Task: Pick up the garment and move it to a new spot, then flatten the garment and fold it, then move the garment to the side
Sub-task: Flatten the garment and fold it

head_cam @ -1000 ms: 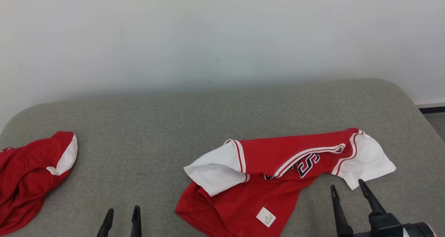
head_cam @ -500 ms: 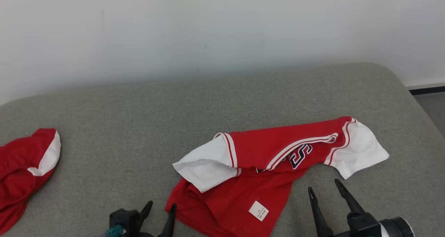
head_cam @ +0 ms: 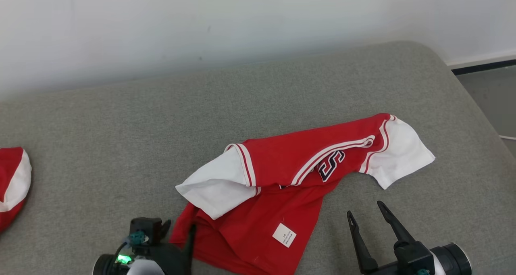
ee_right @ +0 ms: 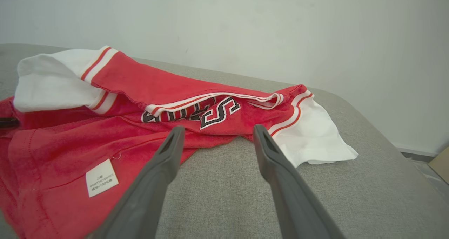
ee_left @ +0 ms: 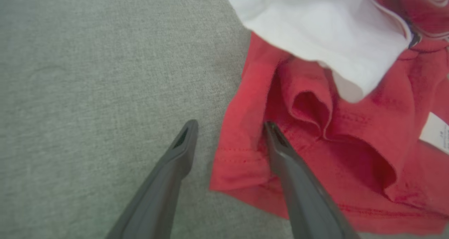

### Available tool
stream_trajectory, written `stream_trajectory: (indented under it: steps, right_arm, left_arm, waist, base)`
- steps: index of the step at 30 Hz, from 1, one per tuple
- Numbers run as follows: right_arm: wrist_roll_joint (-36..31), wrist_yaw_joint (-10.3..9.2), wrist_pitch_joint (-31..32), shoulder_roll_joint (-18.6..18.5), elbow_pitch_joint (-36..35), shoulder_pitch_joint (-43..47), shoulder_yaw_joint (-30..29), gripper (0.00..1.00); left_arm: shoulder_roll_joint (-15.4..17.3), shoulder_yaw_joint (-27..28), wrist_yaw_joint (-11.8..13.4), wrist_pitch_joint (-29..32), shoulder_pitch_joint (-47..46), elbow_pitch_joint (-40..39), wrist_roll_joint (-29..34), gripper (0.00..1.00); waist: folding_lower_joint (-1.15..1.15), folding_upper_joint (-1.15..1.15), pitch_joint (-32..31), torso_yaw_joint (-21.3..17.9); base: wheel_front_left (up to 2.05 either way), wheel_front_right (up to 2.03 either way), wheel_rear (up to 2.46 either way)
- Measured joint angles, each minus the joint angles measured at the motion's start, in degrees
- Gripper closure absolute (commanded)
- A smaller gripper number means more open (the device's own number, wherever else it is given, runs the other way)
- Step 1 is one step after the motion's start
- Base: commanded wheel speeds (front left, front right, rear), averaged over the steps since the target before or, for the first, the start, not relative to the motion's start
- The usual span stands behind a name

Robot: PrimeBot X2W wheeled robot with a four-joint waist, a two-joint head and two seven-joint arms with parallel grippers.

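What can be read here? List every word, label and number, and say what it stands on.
"S": big dark letter with white edging on the chest of the red shirt; the letters beside it are tucked under a fold.
Lines of print on the white tag of the shirt: too small to read.

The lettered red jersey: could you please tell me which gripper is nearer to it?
Left. The left gripper, open, straddles the jersey at its hem corner, one finger over the red fabric. The right gripper, open, hovers over bare grey cushion, just short of the white sleeve.
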Motion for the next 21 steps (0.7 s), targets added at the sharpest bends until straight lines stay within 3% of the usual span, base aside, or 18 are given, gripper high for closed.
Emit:
stream_trajectory:
  steps: [1, 7, 14, 21]
  right_arm:
    - [0.0, 0.00, 0.0, 0.0, 0.0, 0.0, 0.0, 0.00]
    - [0.8, 0.00, 0.0, 0.0, -0.4, -0.1, 0.6, 0.00]
    - [6.3, 0.00, 0.0, 0.0, -1.3, -1.3, 2.1, 0.00]
    - [9.5, 0.00, 0.0, 0.0, -1.9, -4.1, 5.7, 0.00]
  left_arm:
    - [0.0, 0.1, 0.4, -0.6, -0.5, 0.2, 0.0, 1.00]
    - [-0.2, 2.3, 1.7, -5.7, -3.0, 1.1, -2.0, 1.00]
    - [0.5, 4.7, 1.9, -8.1, -10.8, 1.4, -3.6, 1.00]
    - [3.7, 6.9, 2.4, -7.7, -22.0, 4.1, -4.8, 1.00]
  waist:
    - [0.00, 0.00, 0.3, -0.2]
    - [0.00, 0.00, 1.3, -0.5]
    - [-0.01, 0.00, 2.3, -0.9]
    - [-0.01, 0.00, 3.9, -2.9]
  base:
    - [0.00, 0.00, 0.00]
    - [0.00, 0.00, 0.00]
    - [0.00, 0.00, 0.00]
    - [0.00, 0.00, 0.00]
